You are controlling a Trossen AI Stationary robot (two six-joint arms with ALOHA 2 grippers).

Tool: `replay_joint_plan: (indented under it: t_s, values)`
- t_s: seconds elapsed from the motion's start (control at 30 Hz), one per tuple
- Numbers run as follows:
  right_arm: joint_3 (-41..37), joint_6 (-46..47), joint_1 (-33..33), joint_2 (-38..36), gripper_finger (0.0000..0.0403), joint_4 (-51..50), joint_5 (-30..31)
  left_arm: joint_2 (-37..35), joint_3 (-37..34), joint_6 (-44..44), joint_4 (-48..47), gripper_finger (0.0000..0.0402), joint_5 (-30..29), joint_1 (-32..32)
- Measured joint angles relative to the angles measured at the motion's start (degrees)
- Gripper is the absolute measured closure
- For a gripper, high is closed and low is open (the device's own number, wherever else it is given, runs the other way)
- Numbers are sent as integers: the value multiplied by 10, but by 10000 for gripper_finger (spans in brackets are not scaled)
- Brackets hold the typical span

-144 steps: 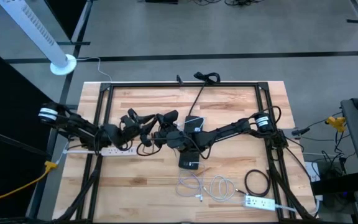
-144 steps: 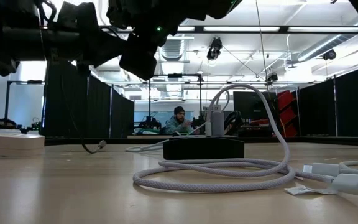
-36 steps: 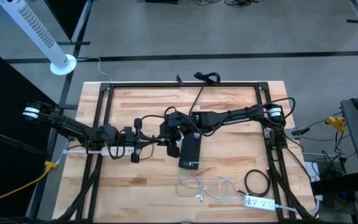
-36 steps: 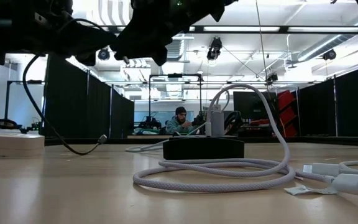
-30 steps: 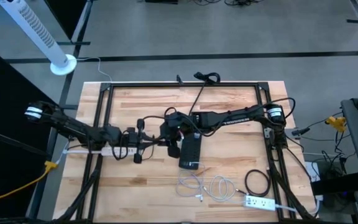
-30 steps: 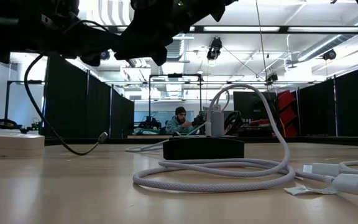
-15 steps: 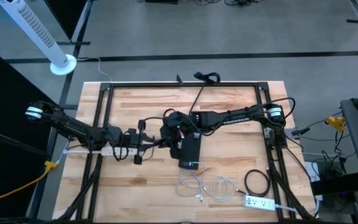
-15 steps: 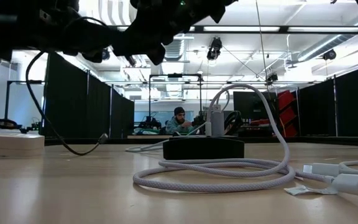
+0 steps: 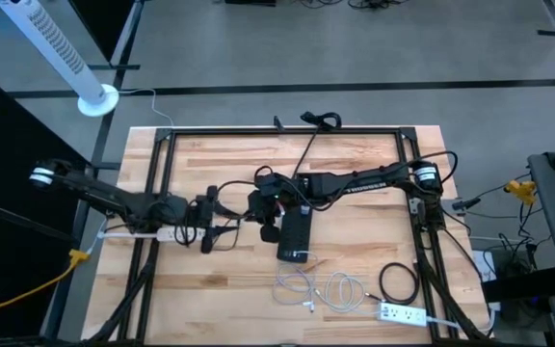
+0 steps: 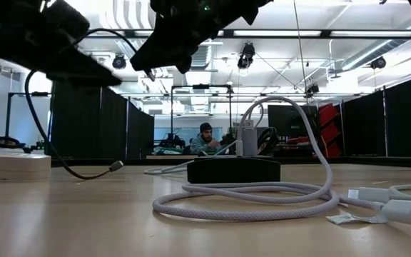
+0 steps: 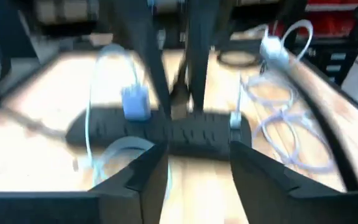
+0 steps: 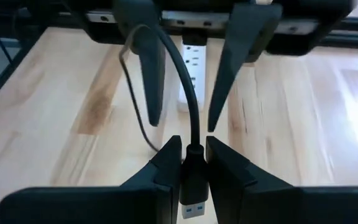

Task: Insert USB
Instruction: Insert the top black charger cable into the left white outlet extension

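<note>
Jaws of the right gripper (image 12: 193,163) pinch the USB plug (image 12: 192,190), hidden overhead.

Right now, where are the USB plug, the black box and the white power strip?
USB plug (image 12: 192,190), right wrist view, on its black body between the fingers.
Black box (image 10: 232,170), low view, on its front face.
White power strip (image 12: 191,79), right wrist view, on its socket face.

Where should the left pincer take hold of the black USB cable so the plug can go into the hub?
Judging by the right wrist view, grip the rigid plug housing, behind the metal tip, where the right pincer already clamps it. Come from the sides: the black USB cable trails straight out behind.
</note>
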Motion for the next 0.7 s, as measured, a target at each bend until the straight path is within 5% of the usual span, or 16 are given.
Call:
replay_joint_plan:
  t_s: [0.27,0.47,0.7]
  values:
    - [-46,34,22,0,356,81,99,-85,50,-232,-354,232,15,-1]
    - [-137,47,34,0,356,287,104,-58,139,-363,-604,266,59,-19]
    - [-176,13,42,3,356,324,153,-7,185,-398,-755,314,118,-44]
